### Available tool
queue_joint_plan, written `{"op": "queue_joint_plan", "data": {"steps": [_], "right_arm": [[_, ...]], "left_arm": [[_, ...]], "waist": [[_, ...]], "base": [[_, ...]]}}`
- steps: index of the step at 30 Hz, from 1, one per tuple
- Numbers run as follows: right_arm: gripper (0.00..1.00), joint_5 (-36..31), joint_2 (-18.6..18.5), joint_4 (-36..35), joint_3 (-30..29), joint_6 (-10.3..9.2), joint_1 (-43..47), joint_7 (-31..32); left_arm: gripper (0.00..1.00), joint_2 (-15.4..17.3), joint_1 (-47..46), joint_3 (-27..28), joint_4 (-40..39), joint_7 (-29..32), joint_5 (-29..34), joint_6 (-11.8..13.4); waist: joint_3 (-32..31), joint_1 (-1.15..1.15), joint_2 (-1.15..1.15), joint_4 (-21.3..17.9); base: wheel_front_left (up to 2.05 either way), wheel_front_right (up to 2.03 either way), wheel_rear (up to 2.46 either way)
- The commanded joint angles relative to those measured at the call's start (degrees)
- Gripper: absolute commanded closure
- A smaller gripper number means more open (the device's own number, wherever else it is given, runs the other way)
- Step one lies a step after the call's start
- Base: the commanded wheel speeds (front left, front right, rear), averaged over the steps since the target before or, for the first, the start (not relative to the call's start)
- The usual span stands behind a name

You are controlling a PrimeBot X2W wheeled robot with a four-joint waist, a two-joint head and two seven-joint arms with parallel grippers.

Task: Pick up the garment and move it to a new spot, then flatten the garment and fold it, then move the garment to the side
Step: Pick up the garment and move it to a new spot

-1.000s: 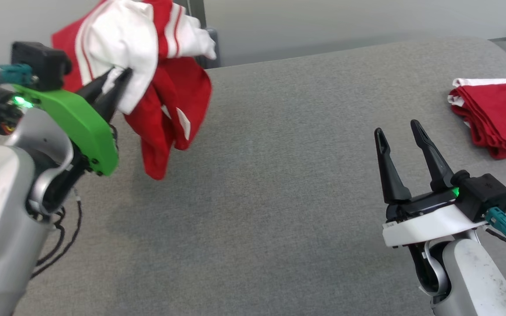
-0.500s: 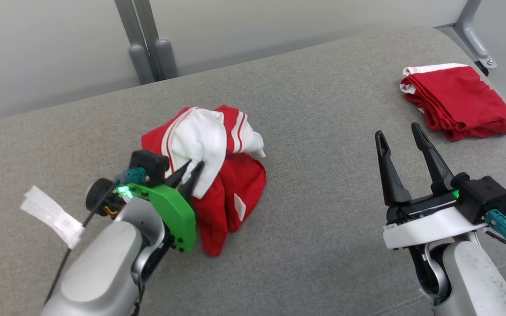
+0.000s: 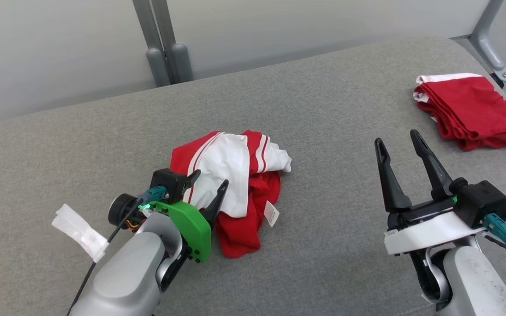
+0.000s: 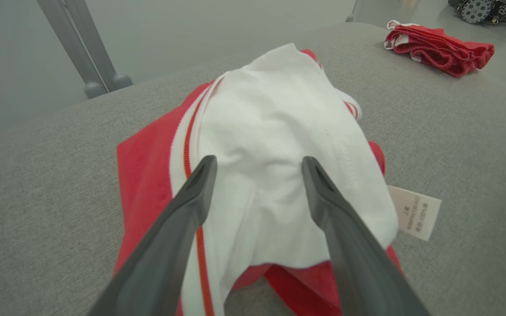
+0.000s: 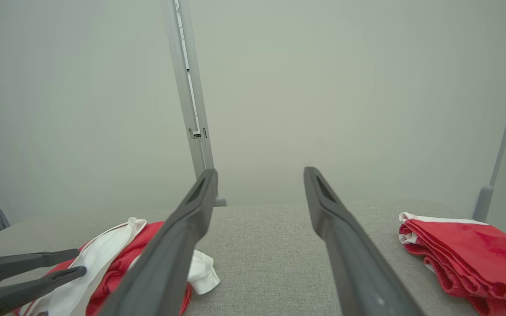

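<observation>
Garment (image 3: 229,173) now free of left fingers (image 3: 218,197)

Both arms reach forward, the left claw (image 3: 211,177) low with fingers spread wide, the right claw (image 3: 395,137) likewise parted, pointing up.

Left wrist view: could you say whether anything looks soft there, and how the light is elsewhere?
Left wrist view: fingers soft near the bottom, garment crisp; head view: even light, faint shadow beside it; right wrist view: wall hazy, no glare.
</observation>
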Motion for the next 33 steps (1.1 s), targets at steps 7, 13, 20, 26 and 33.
{"op": "queue_joint_plan", "data": {"steps": [7,13,20,26,33], "right_arm": [[0.00,0.41,-0.04,0.01,-1.67,0.00,2.31,-0.16],[0.00,0.89,-0.61,0.70,-3.17,0.00,4.78,-0.16],[0.00,1.18,-1.07,3.02,-4.45,0.00,7.52,-0.16],[0.00,1.40,-1.13,4.60,-4.33,0.00,8.38,-0.16],[0.00,2.22,-1.21,5.22,-3.10,0.00,7.64,-0.16]], "left_arm": [[0.00,3.85,2.51,3.83,-5.55,-4.99,-1.71,2.85],[0.00,9.06,6.82,8.09,-14.11,-6.69,-2.22,7.80],[0.00,14.72,14.76,14.90,-24.63,-7.92,-1.71,13.70],[0.00,14.32,22.88,21.76,-32.72,-8.00,1.85,15.92],[0.00,8.89,31.29,28.37,-35.26,-8.03,5.86,14.99]], "waist": [[-2.62,0.00,0.00,3.79],[-3.98,0.00,0.00,7.05],[-4.18,0.00,0.00,9.54],[-3.18,0.00,0.00,10.23],[-2.38,0.00,0.00,9.91]], "base": [[0.00,0.00,0.00],[0.00,0.00,0.00],[0.00,0.00,0.00],[0.00,0.00,0.00],[0.00,0.00,0.00]]}}
